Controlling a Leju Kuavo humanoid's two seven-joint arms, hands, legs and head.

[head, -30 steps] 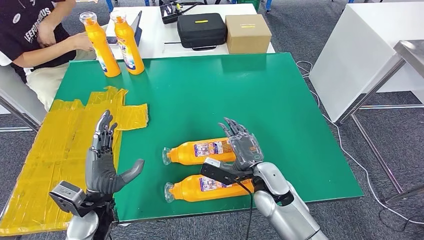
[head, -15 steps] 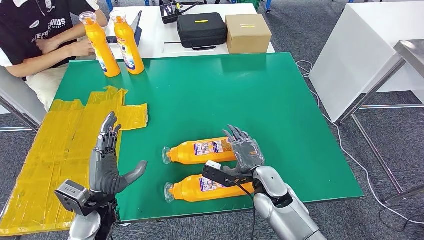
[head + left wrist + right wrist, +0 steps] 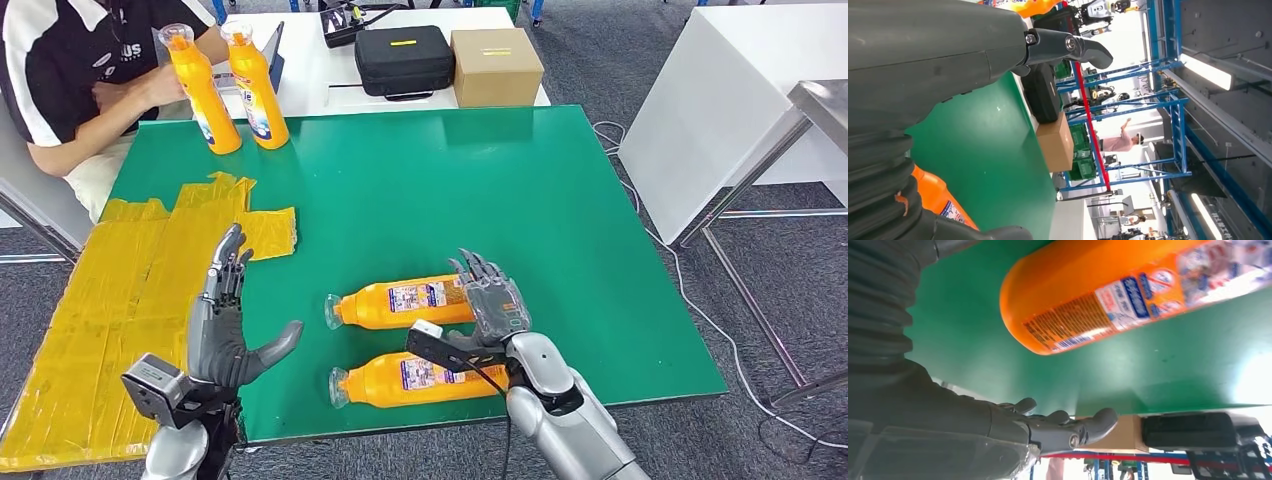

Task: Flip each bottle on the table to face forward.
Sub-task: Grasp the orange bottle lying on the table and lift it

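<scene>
Item 1: two orange plastic bottles lying flat near front edge of green table (image 3: 560, 190), caps toward left edge. Rear bottle (image 3: 400, 302), front bottle (image 3: 415, 377); labels face up, print too small for me to read.
Item 2: two more bottles (image 3: 232, 85) upright at far left corner.
Item 3: right hand (image 3: 492, 303) over rear bottle's base, fingers apart, holding nothing.
Item 4: left hand (image 3: 225, 320) raised by yellow tape patch (image 3: 120, 300), fingers spread, empty.
Open green surface toward right edge.

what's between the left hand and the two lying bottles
Only bare green table; the head view shows nothing lying between the left hand and the caps of the far bottle and the near bottle.
</scene>
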